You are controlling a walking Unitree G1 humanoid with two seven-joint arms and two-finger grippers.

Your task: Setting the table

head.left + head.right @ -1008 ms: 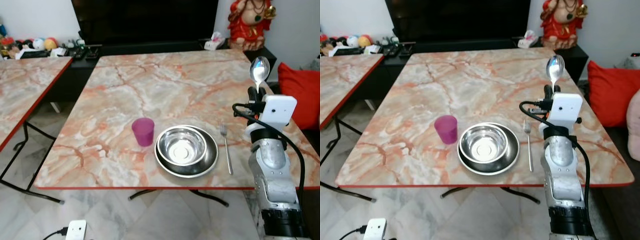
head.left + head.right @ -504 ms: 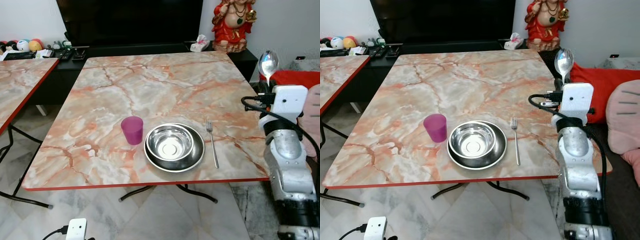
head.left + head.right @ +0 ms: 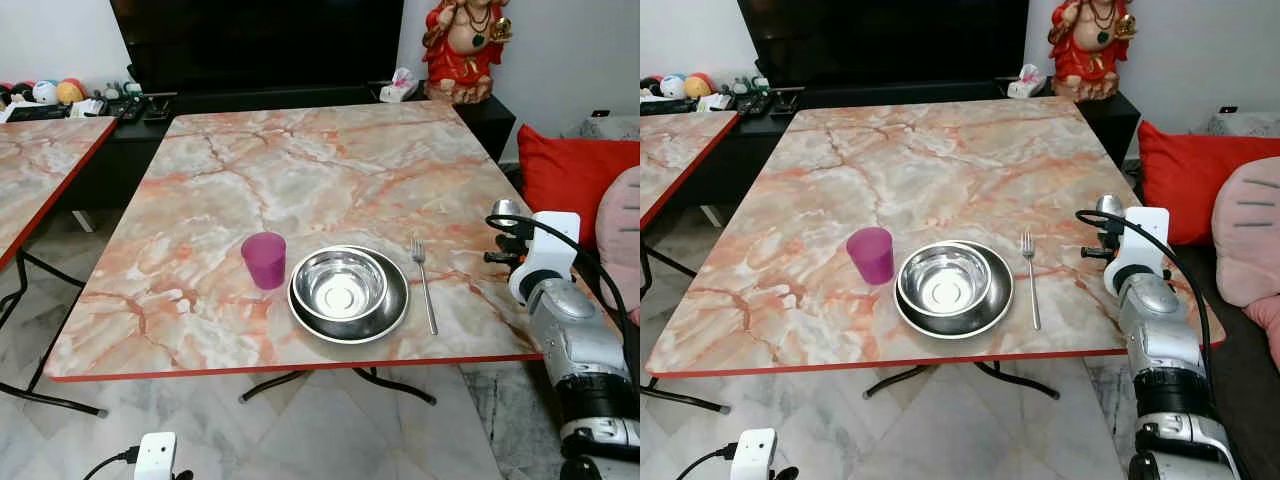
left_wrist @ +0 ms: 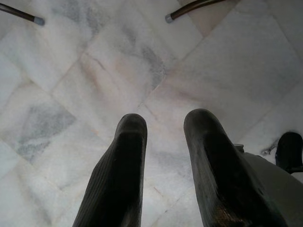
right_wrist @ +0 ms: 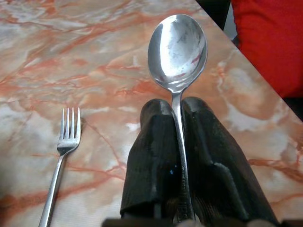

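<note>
From the head camera, a big marble table [image 3: 300, 170] with a red edge stands in front of the robot. Near its front edge sits a metal plate [image 3: 395, 318], and a shiny steel bowl [image 3: 340, 284] rests inside the plate. The bowl looks bare inside. A purple cup [image 3: 264, 260] stands just beside the plate, on the robot's left. A fork [image 3: 424, 282] lies flat on the table just beside the plate, on the robot's right. Past the far side of the table there is a dark cabinet [image 3: 260, 95] with a red statue [image 3: 462, 45] and a tissue box [image 3: 398, 88] on it. A red cushion [image 3: 570, 170] and a pink cushion [image 3: 622, 225] lie off the table's right side. A second marble table [image 3: 40, 170] stands to the left, and the white top of the left gripper shows above the floor near the front.

The right gripper [image 3: 503, 222] hovers over the table's right edge, past the fork — nothing sits between it and the fork.

In the left wrist view, the left gripper [image 4: 163, 120] hangs over the white floor tiles [image 4: 71, 75], its two fingers a little apart and holding nothing.

In the right wrist view, the right gripper pinches the thin handle of a spoon [image 5: 178, 49] — the round end sticks out past the fingertips, above the table, with the fork near it.
</note>
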